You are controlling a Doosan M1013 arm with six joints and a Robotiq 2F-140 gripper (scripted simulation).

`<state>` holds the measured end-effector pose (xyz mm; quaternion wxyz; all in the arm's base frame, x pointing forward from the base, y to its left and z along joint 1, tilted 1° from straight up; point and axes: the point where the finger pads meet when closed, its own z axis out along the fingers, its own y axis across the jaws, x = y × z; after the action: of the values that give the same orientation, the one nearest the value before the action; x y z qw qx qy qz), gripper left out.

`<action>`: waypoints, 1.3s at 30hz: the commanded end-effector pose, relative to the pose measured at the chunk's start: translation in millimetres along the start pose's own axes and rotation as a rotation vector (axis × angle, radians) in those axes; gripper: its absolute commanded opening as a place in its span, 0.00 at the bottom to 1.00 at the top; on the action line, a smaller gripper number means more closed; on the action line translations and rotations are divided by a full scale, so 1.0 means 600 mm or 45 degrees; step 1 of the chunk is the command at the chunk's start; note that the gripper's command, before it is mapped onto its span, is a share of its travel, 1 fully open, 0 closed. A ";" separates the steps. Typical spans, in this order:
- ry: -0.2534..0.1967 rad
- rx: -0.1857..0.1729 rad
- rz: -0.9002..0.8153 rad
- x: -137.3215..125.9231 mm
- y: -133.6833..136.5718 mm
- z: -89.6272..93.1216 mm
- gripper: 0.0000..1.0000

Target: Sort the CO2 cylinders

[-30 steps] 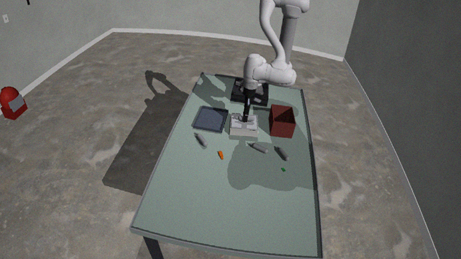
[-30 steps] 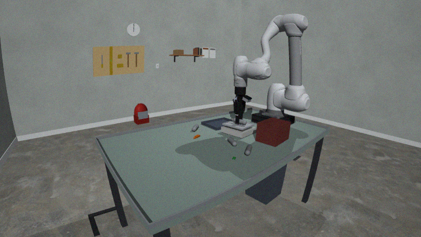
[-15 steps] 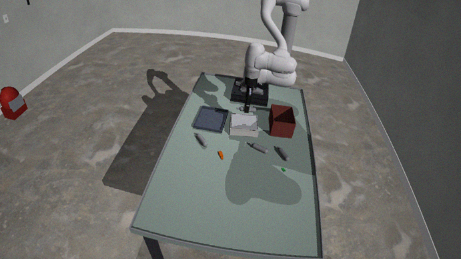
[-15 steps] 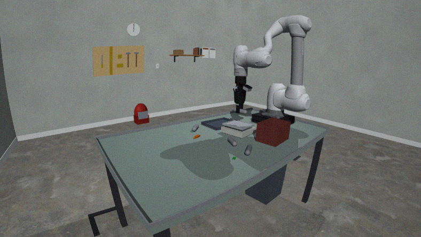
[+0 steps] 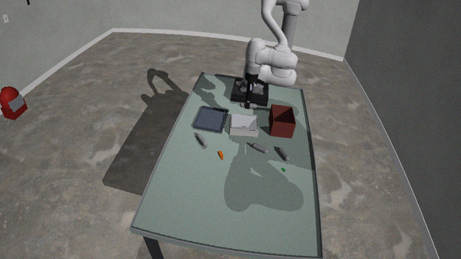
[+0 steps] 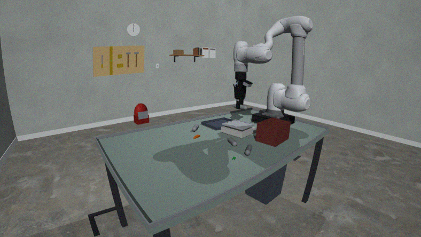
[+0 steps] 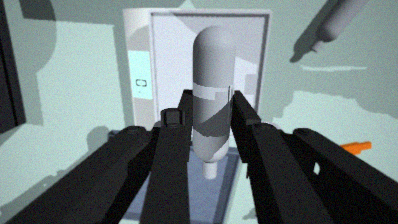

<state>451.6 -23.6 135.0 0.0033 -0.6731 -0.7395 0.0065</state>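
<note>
My gripper point(image 7: 211, 105) is shut on a grey CO2 cylinder point(image 7: 214, 100) and holds it level, well above the white scale. The scale's platform is bare below it, and its display point(image 7: 141, 84) shows a small mark that I cannot read. In the top view the gripper point(image 5: 248, 102) hangs above the far end of the table with the cylinder point(image 5: 244, 105) across its fingers. Three more cylinders lie on the table point(image 5: 198, 142) point(image 5: 258, 147) point(image 5: 279, 155). The dark blue tray point(image 5: 210, 118) lies left of the scale point(image 5: 243, 125), and the red scrap bin point(image 5: 281, 121) stands to its right.
A small orange piece point(image 5: 220, 154) and a small green piece point(image 5: 283, 168) lie on the table in front of the cylinders. The arm's black base plate point(image 5: 249, 93) sits at the far table edge behind the scale.
</note>
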 end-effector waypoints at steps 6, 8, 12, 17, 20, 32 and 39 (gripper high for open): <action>0.000 -0.002 0.000 0.045 0.004 -0.001 0.10; 0.000 -0.002 0.000 0.103 0.005 -0.001 0.10; 0.001 -0.002 0.000 0.204 -0.010 -0.001 0.10; 0.001 -0.002 0.000 0.300 -0.037 -0.001 0.10; 0.001 -0.001 0.000 0.360 -0.058 -0.001 0.10; 0.001 -0.001 0.000 0.423 -0.077 0.001 0.10; 0.001 -0.001 0.000 0.423 -0.077 0.011 0.10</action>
<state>381.2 224.5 129.9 0.0032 -0.6731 -0.7395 0.0064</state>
